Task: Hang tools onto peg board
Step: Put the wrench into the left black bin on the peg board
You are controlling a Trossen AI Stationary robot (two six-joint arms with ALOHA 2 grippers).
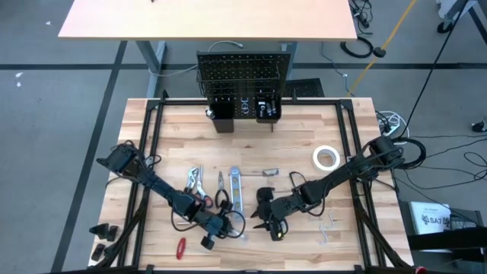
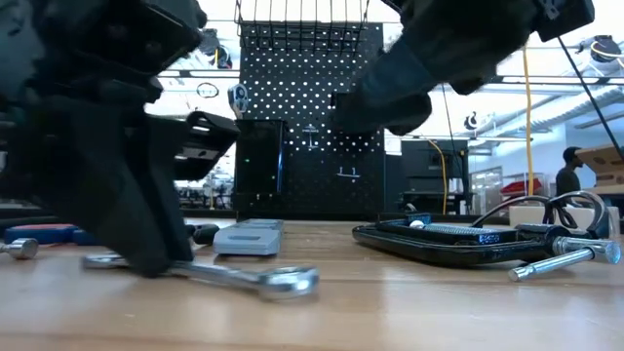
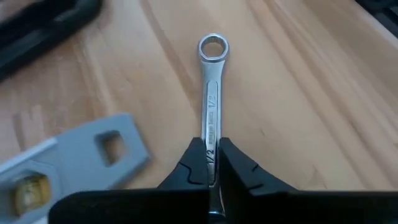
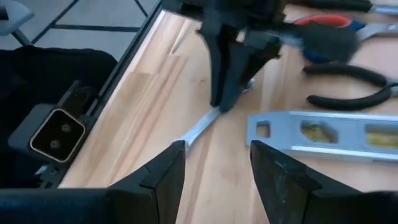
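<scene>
We see 2 dark arms, both matte black from base to tip, built of slim links joined by bulkier rounded housings. The left arm (image 1: 156,186) carries a loose black cable that loops beside its wrist. The right arm (image 1: 342,176) looks thicker at its far joint, near a coil of black cable. The left gripper (image 3: 212,163) ends in 2 black wedge-shaped fingers (image 3: 193,163) with stepped, angular edges. The right gripper (image 4: 211,171) has 2 broad black fingers (image 4: 163,174) that taper to blunt tips, their surfaces smooth and slightly glossy. We make out no markings or screws on either.
</scene>
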